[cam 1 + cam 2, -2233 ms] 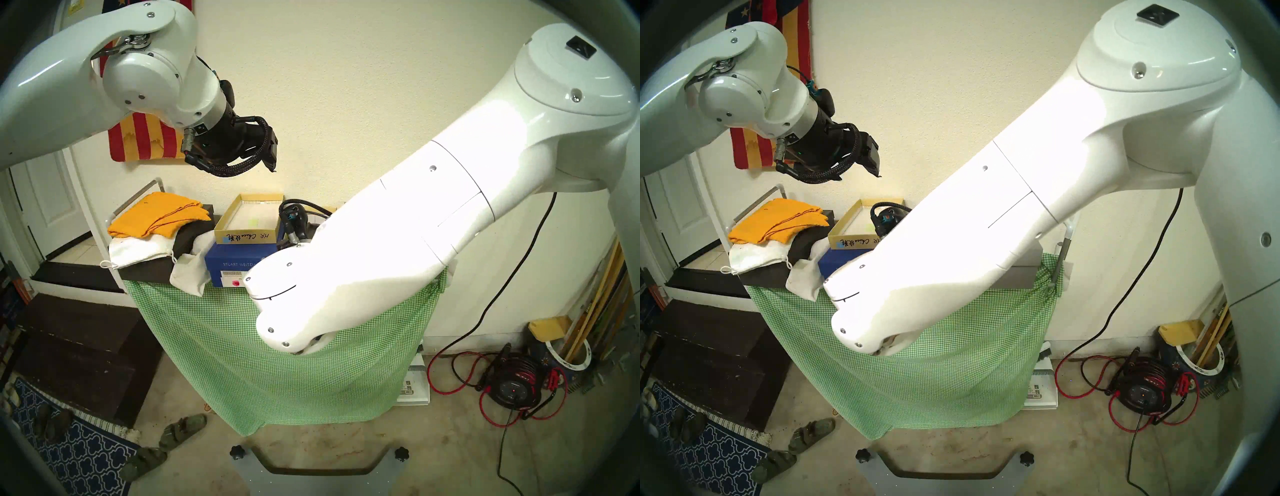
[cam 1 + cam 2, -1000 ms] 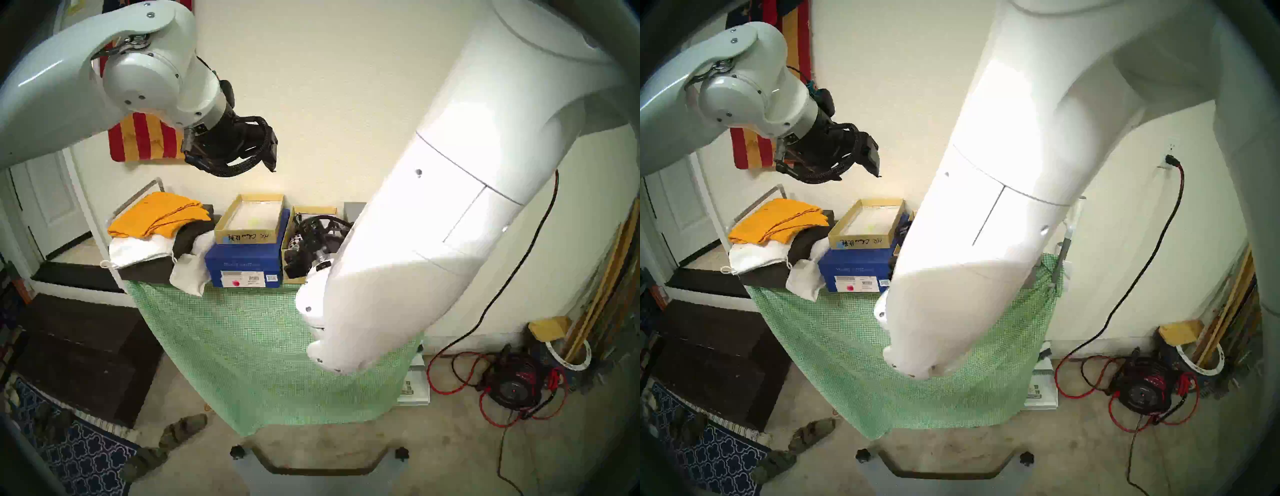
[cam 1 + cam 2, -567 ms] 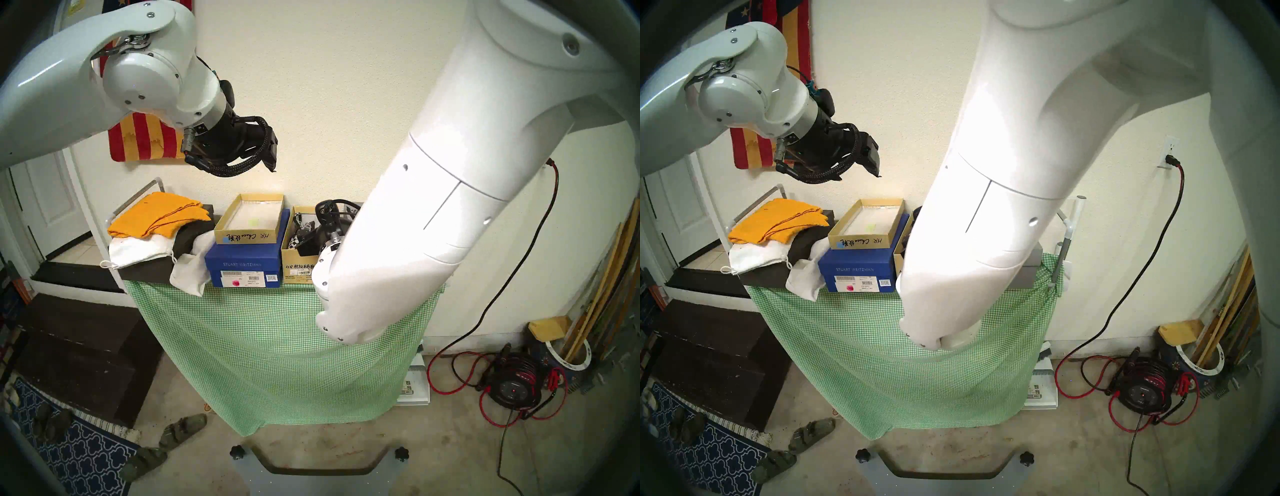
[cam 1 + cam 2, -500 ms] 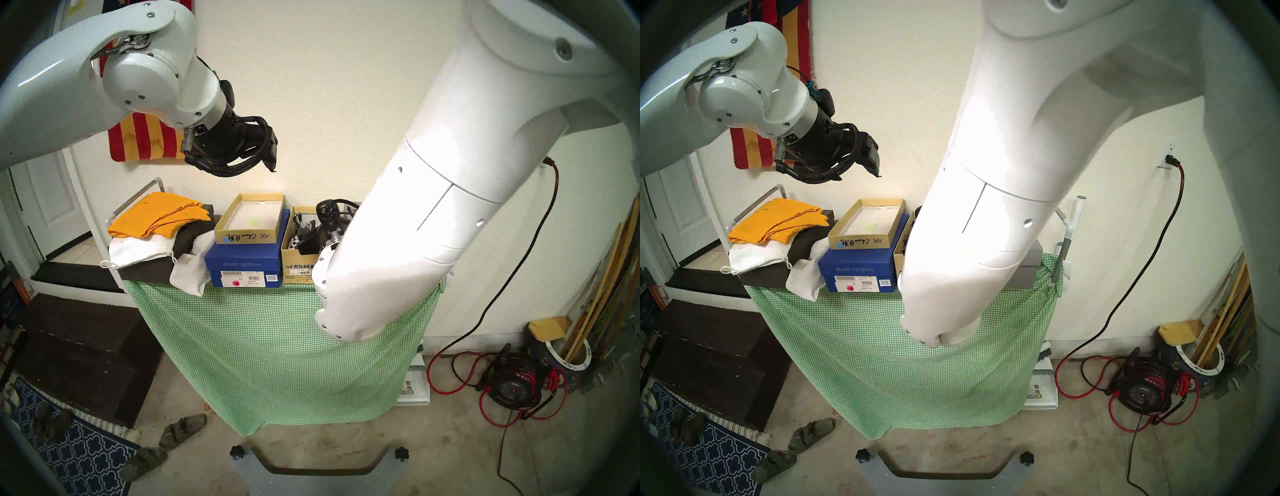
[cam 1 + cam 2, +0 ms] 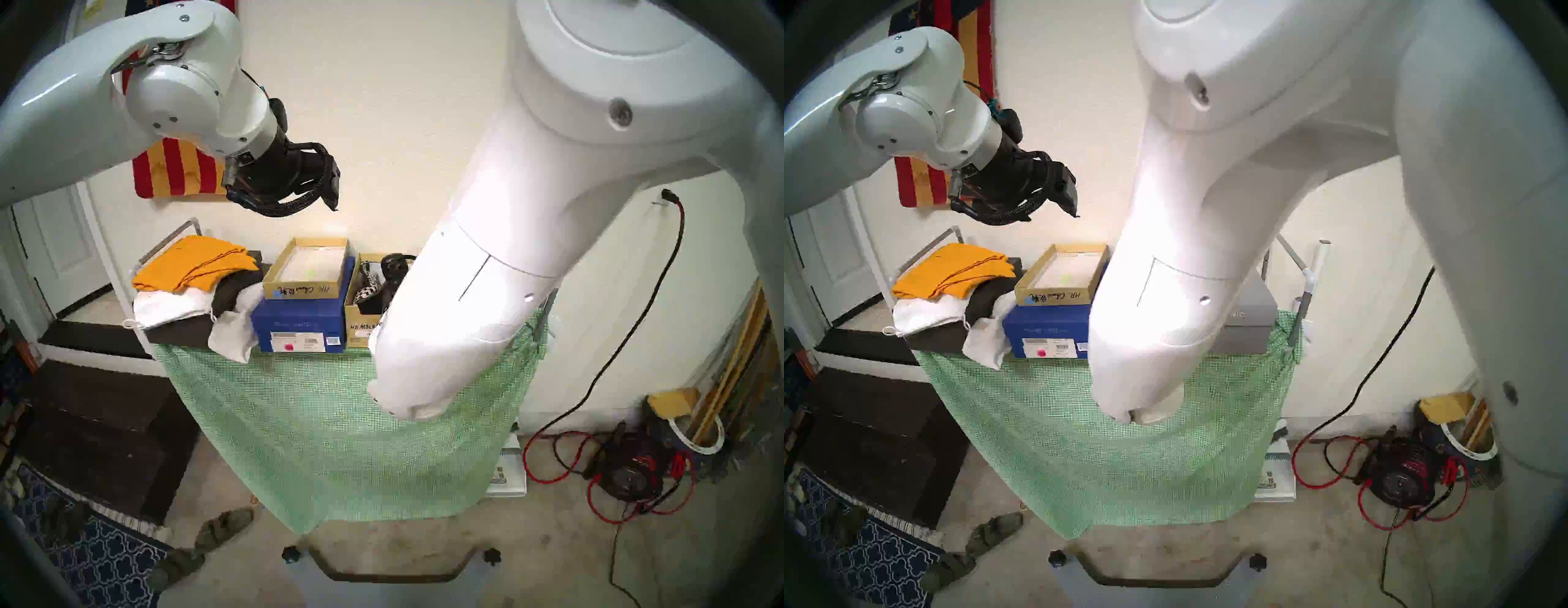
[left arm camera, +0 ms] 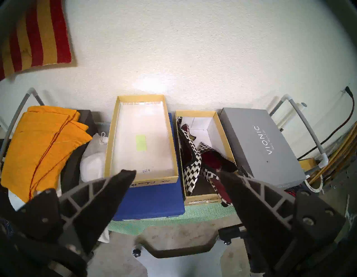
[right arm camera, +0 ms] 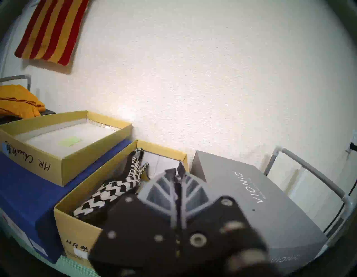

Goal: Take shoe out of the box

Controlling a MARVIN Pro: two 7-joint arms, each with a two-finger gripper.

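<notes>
The houndstooth shoe lies in the box, centre right of the left wrist view, its long axis running from the near edge up toward the wall. In the right wrist view my right gripper hangs over the box's right side, with the shoe to its lower left. Its jaws are drawn nearly together, and I can't tell whether they pinch anything. The left gripper hovers higher, spread wide and empty, so I judge the right arm nearer.
</notes>
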